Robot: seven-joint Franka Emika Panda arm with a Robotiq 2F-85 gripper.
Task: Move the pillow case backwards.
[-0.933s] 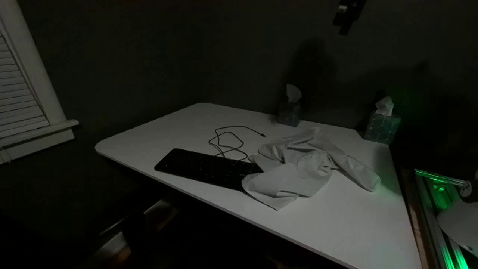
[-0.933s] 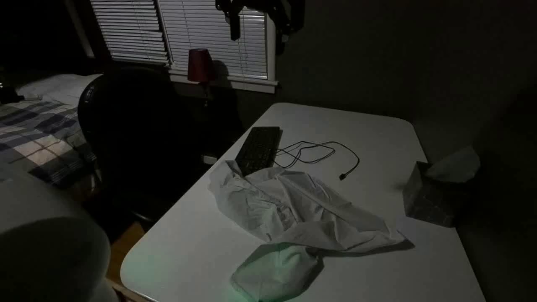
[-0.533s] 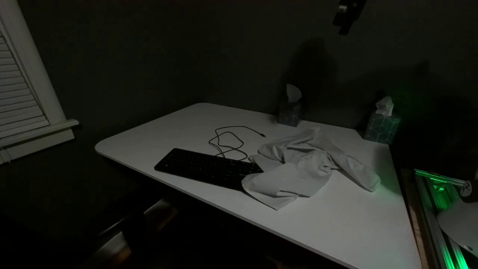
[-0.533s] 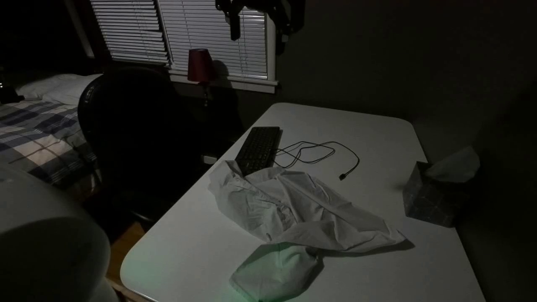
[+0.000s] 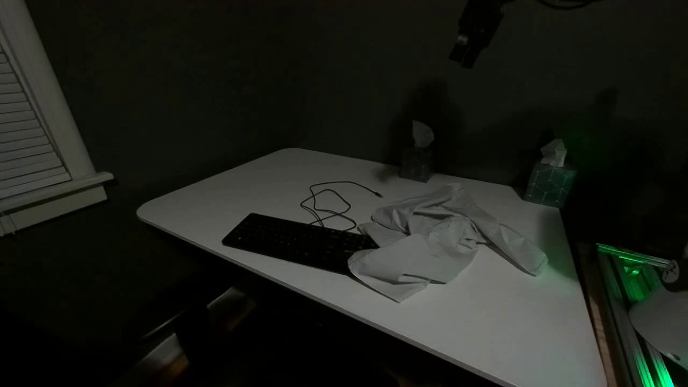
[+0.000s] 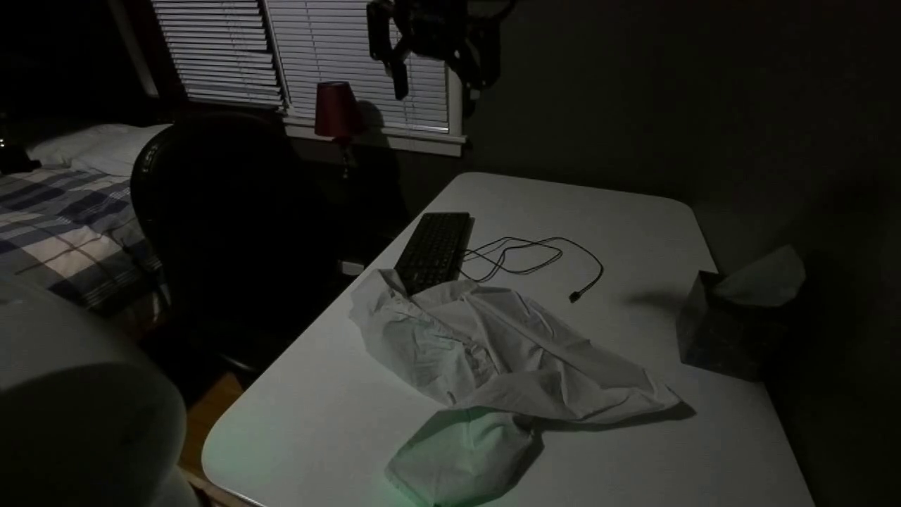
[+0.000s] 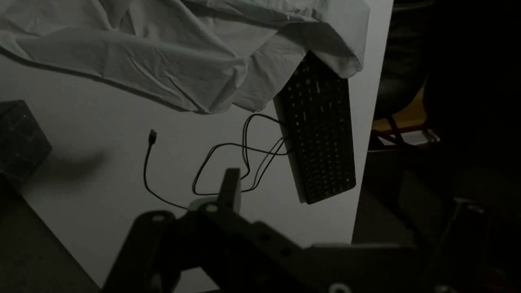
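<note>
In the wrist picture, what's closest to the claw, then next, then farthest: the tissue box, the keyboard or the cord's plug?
1. Keyboard, on the right, partly under the pillow case.
2. Cord's plug, left of the middle.
3. Tissue box, at the left edge.

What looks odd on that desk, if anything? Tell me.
The pillow case lies crumpled over one end of the keyboard, seemingly an odd spot for it. The cable lies loosely looped, its plug connected to nothing.
</note>
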